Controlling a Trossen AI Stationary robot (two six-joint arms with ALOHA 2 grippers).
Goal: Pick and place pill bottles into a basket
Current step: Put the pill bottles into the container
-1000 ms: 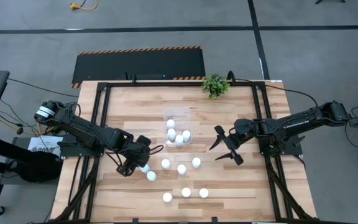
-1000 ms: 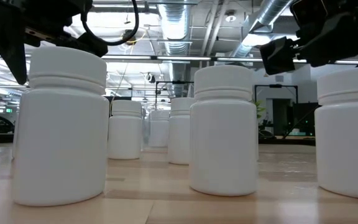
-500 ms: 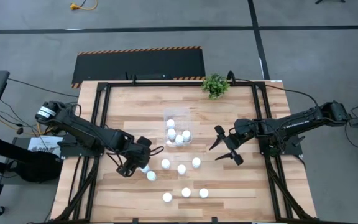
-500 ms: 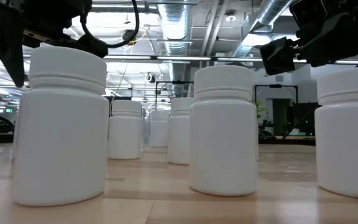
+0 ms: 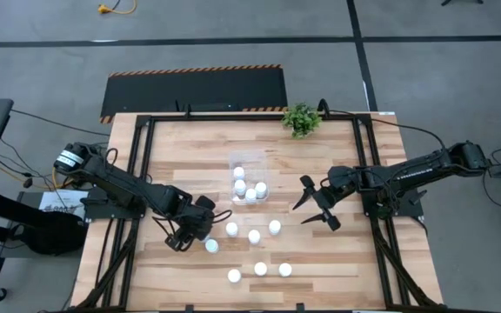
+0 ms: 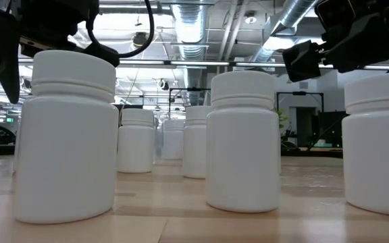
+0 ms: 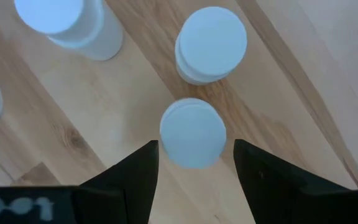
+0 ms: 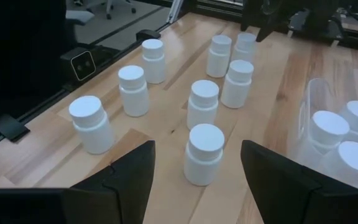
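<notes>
bottles (image 5: 260, 269) stand nearest us along the table's (image 5: 337, 269) front edge, three white ones in a loose row, and in the low view they loom as tall white cylinders (image 6: 242, 142). just behind them we see more pill bottles scattered at mid-table, one (image 5: 254, 236) in the middle and one (image 5: 274, 227) to its right. the left gripper (image 5: 200, 233) hangs over the leftmost pair there; in the left wrist view its two dark fingers (image 7: 132, 180) stand apart on either side of a bottle's lid (image 7: 193, 132), not touching it, with another bottle (image 7: 211, 45) just beyond. we read those fingers as open around that bottle, not gripping it. the right gripper (image 5: 318, 207) waits above the table's right half, well apart from the bottles, its fingers (image 8: 120, 177) spread wide and holding nothing. farther back, near the table's centre, sits the clear basket (image 5: 248, 162) with four bottles (image 5: 239, 172) already inside; the right wrist view shows its see-through wall (image 8: 309, 112) beside the loose ones. at the far edge stands a small green plant (image 5: 301, 118).
</notes>
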